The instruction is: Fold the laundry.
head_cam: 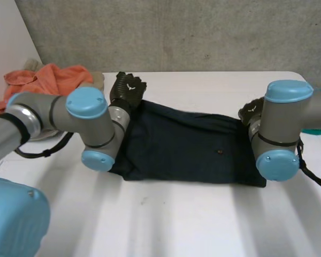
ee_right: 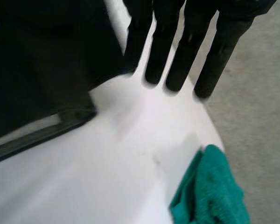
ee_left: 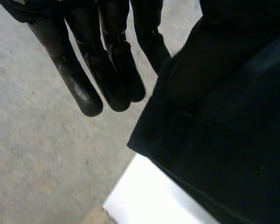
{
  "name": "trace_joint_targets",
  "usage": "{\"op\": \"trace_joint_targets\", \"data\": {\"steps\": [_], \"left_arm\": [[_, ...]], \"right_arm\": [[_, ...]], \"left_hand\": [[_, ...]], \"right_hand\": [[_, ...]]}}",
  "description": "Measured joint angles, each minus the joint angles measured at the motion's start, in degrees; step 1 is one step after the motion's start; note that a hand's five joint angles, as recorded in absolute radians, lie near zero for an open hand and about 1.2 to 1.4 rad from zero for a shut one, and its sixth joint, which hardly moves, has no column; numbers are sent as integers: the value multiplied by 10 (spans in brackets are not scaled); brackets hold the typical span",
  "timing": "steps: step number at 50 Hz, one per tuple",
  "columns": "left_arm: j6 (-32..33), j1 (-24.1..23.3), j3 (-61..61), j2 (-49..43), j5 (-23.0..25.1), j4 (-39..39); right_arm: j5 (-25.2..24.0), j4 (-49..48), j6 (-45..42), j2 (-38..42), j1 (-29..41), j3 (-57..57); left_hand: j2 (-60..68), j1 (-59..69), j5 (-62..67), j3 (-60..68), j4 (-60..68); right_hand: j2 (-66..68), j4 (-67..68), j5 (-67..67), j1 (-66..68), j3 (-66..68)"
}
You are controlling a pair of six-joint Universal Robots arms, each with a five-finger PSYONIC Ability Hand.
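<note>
A dark navy garment (head_cam: 187, 144) lies folded into a long rectangle across the middle of the white table (head_cam: 203, 225). My left hand (head_cam: 127, 88) is at its far left corner. In the left wrist view its fingers (ee_left: 98, 70) are straight and the index finger side holds the cloth's corner. My right hand (head_cam: 251, 111) is at the far right corner. In the right wrist view its fingers (ee_right: 177, 60) are straight above the bare table, with the dark cloth (ee_right: 46, 60) beside them and its edge held on the index finger side.
A heap of orange laundry (head_cam: 48, 77) lies at the table's back left. A teal cloth (ee_right: 210, 191) lies near the table's right edge, beyond my right hand. A grey floor surrounds the table.
</note>
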Motion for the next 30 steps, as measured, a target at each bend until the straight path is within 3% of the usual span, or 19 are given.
{"op": "trace_joint_targets", "data": {"steps": [2, 3, 4, 6, 7, 17, 24, 27, 30], "left_arm": [[0, -3, 12, -11, 3, 20], [-1, -5, 17, -16, 5, 32], [-1, -9, 22, -21, 8, 50], [-1, -13, 23, -23, 9, 63], [-2, -18, 21, -22, 11, 81], [-7, -41, -60, 75, 10, 112], [-28, -42, -218, 233, 9, 94], [-46, -42, -261, 269, 12, 83], [-104, -40, -332, 323, 33, 56]], "right_arm": [[8, -18, -2, 10, 1, -11], [13, -30, -3, 14, 1, -16], [19, -46, -3, 16, 2, -21], [22, -56, -3, 16, 1, -22], [28, -71, 0, 8, 1, -21], [11, -83, 52, -137, -5, 82], [-101, 35, 118, -269, -33, 226], [-128, 73, 148, -282, -47, 257], [-178, 102, 200, -289, -69, 316]], "left_hand": [[0, 0, 0, 0, 0], [-219, -248, -216, -215, -220], [-319, -339, -314, -314, -321], [-319, -339, -314, -314, -321], [-483, -454, -475, -480, -489], [-494, -454, -478, -489, -498], [-494, -454, -478, -489, -498], [-494, -454, -478, -489, -498], [-494, -454, -478, -489, -498]], "right_hand": [[-150, -149, -164, -144, -147], [-202, -206, -215, -193, -203], [-237, -242, -248, -220, -241], [-243, -253, -255, -221, -252], [-244, -256, -255, -221, -254], [-244, -256, -255, -221, -254], [-241, -253, -252, -219, -251], [-230, -242, -244, -219, -240], [-209, -222, -223, -212, -218]]}}
